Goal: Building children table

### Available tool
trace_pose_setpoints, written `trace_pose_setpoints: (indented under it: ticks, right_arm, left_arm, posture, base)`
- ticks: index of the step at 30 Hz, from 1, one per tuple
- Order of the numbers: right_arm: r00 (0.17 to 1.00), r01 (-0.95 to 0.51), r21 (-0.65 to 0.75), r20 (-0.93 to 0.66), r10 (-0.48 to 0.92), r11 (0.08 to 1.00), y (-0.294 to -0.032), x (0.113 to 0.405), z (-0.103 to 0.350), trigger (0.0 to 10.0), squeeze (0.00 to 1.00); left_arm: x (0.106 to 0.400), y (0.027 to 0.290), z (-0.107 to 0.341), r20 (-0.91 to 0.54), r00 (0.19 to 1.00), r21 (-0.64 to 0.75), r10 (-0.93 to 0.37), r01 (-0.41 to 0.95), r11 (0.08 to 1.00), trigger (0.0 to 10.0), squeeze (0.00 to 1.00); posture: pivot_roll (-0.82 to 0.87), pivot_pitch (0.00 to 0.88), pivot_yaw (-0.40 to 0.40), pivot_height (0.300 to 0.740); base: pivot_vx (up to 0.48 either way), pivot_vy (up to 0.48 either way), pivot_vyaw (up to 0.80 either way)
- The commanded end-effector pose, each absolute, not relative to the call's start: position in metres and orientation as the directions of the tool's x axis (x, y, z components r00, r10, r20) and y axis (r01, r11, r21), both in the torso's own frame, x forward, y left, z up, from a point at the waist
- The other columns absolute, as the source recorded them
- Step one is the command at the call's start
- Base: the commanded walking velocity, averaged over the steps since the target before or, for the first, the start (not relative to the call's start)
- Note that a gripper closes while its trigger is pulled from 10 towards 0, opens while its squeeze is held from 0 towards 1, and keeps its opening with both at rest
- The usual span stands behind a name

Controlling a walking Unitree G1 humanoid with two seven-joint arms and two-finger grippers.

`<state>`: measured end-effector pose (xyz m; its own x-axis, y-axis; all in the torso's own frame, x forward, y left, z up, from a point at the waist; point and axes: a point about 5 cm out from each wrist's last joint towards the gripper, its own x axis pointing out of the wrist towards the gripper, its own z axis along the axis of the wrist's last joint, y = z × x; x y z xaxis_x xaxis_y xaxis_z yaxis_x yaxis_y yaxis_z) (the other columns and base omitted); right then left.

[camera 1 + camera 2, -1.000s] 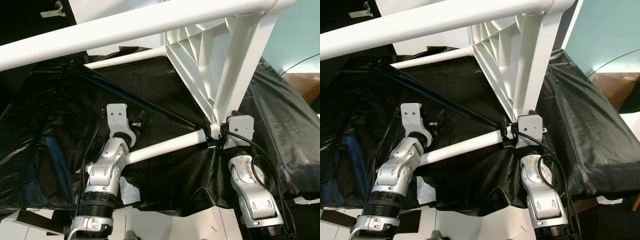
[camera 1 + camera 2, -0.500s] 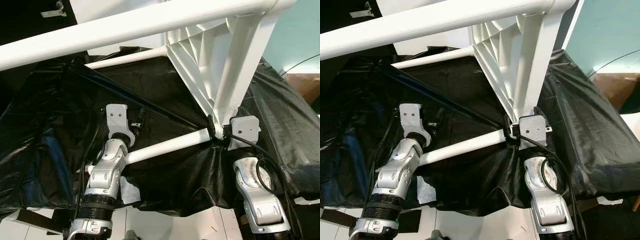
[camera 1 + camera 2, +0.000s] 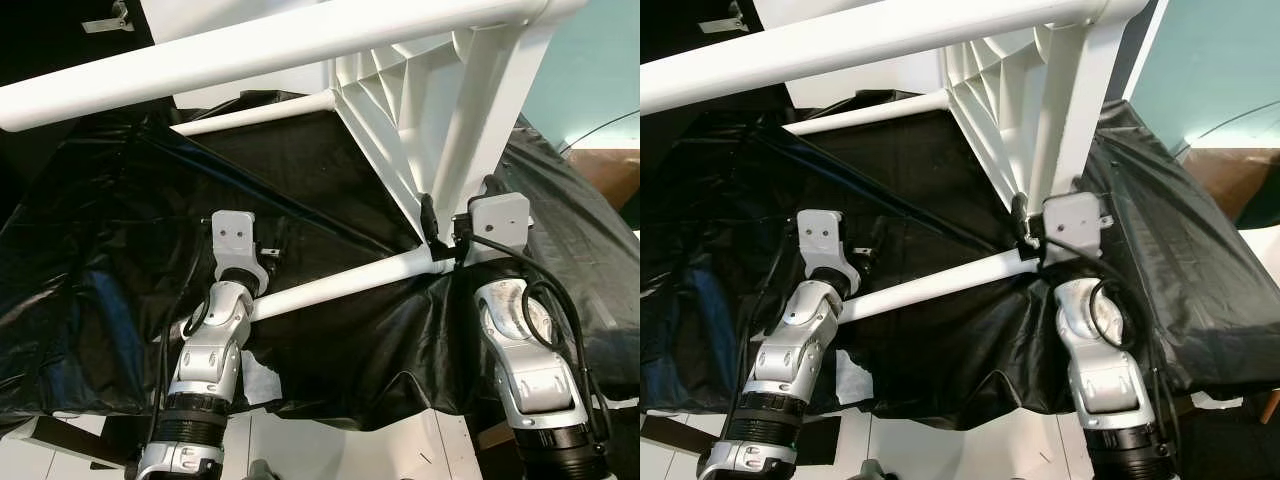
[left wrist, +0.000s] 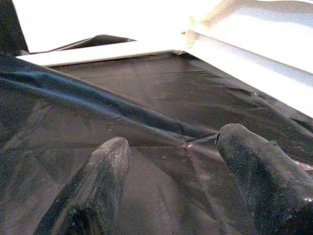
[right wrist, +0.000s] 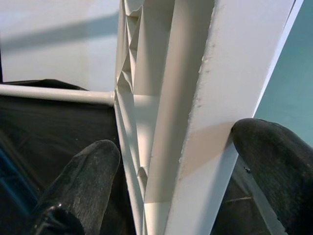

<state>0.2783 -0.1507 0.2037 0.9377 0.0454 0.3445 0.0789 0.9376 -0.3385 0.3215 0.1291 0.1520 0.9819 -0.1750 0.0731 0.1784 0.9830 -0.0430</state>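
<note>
A white plastic table frame (image 3: 440, 110) stands tipped on black plastic sheeting (image 3: 110, 260) that covers the whole middle of the frame. One long white leg (image 3: 250, 50) runs across the top from the left edge to the upper right corner, and a thinner white rod (image 3: 255, 112) lies behind it, meeting the ribbed corner piece (image 3: 385, 130) right of centre. Another white leg (image 3: 345, 283) slants from lower left up to the base of the upright post (image 3: 470, 130).

The right gripper (image 5: 171, 161) is at the foot of that post, right of centre; in the wrist view its two black fingers (image 5: 80, 181) sit either side of the post, spread wide. One seems to touch the post's edge, the other stands off it, so I cannot tell if it truly grips.

The left gripper (image 4: 171, 161) is lower left of centre, beside the near end of the slanting leg. Its fingers (image 4: 98, 181) are spread apart over the black sheeting, holding nothing.

Pale floor (image 3: 330, 450) shows along the bottom edge, and a turquoise wall (image 3: 590, 70) at the upper right.
</note>
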Motion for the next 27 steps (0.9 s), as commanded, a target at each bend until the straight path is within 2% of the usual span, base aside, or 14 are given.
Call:
trace_pose_setpoints:
  ticks: [1,3,4,5,6,8,12,13,20,23,27]
  right_arm:
    - [0.944,0.062,-0.339,0.326,0.056,0.939,-0.151,0.28,0.2,10.0,1.0]
    - [0.937,0.07,-0.348,0.345,0.058,0.935,-0.149,0.283,0.206,10.0,1.0]
    - [0.936,0.071,-0.349,0.346,0.058,0.934,-0.149,0.283,0.207,10.0,0.86]
    - [0.936,0.072,-0.349,0.346,0.057,0.934,-0.148,0.283,0.207,10.0,0.53]
    - [0.936,0.072,-0.349,0.346,0.057,0.934,-0.148,0.283,0.207,10.0,0.53]
    - [0.942,0.082,-0.346,0.332,0.041,0.935,-0.149,0.279,0.206,10.0,1.0]
    - [0.935,0.106,-0.357,0.354,0.03,0.928,-0.15,0.277,0.213,10.0,1.0]
    - [0.929,0.135,-0.372,0.37,0.014,0.919,-0.153,0.278,0.22,10.0,0.0]
    - [0.942,0.21,-0.398,0.328,-0.075,0.893,-0.165,0.274,0.21,10.0,0.0]
    - [0.933,0.221,-0.422,0.356,-0.063,0.879,-0.172,0.286,0.224,10.0,0.0]
    - [0.931,0.181,-0.449,0.366,-0.005,0.875,-0.167,0.305,0.233,10.0,0.0]
  left_arm:
    - [0.321,0.128,0.147,0.061,0.982,-0.037,-0.179,0.182,0.983,10.0,0.0]
    - [0.324,0.129,0.148,0.063,0.981,-0.024,-0.181,0.183,0.983,10.0,0.0]
    - [0.325,0.129,0.149,0.063,0.982,-0.024,-0.18,0.182,0.983,10.0,0.0]
    - [0.325,0.13,0.149,0.064,0.982,-0.024,-0.18,0.182,0.983,10.0,0.0]
    - [0.325,0.13,0.149,0.064,0.982,-0.024,-0.18,0.181,0.983,10.0,0.0]
    - [0.323,0.129,0.146,0.057,0.981,-0.016,-0.185,0.186,0.982,10.0,0.0]
    - [0.325,0.126,0.146,0.055,0.979,-0.009,-0.196,0.197,0.98,10.0,0.0]
    - [0.326,0.126,0.146,0.059,0.978,-0.006,-0.199,0.2,0.98,10.0,0.0]
    - [0.326,0.124,0.141,0.047,0.978,-0.005,-0.203,0.204,0.979,10.0,0.0]
    - [0.327,0.122,0.141,0.05,0.975,0.001,-0.214,0.215,0.977,10.0,0.0]
    - [0.328,0.121,0.142,0.056,0.976,0.008,-0.212,0.212,0.977,10.0,0.0]
  posture:
    - [-0.02,0.04,-0.013,0.74]
    - [-0.02,0.041,-0.007,0.74]
    - [-0.02,0.041,-0.007,0.74]
    - [-0.02,0.045,-0.007,0.74]
    - [-0.02,0.045,-0.007,0.74]
    - [-0.03,0.048,-0.003,0.74]
    - [-0.04,0.048,0.005,0.74]
    - [-0.04,0.047,0.005,0.74]
    - [-0.06,0.048,0.006,0.74]
    - [-0.06,0.042,0.009,0.74]
    - [-0.05,0.035,-0.002,0.74]
  base:
    - [0.0,0.0,0.0]
    - [0.0,0.0,0.0]
    - [0.0,0.0,0.0]
    - [0.0,0.0,0.0]
    - [0.0,0.0,0.0]
    - [0.0,0.0,0.0]
    - [0.0,0.0,0.0]
    - [0.0,0.0,0.0]
    - [0.0,0.0,0.0]
    - [0.0,0.0,0.0]
    - [0.0,0.0,0.0]
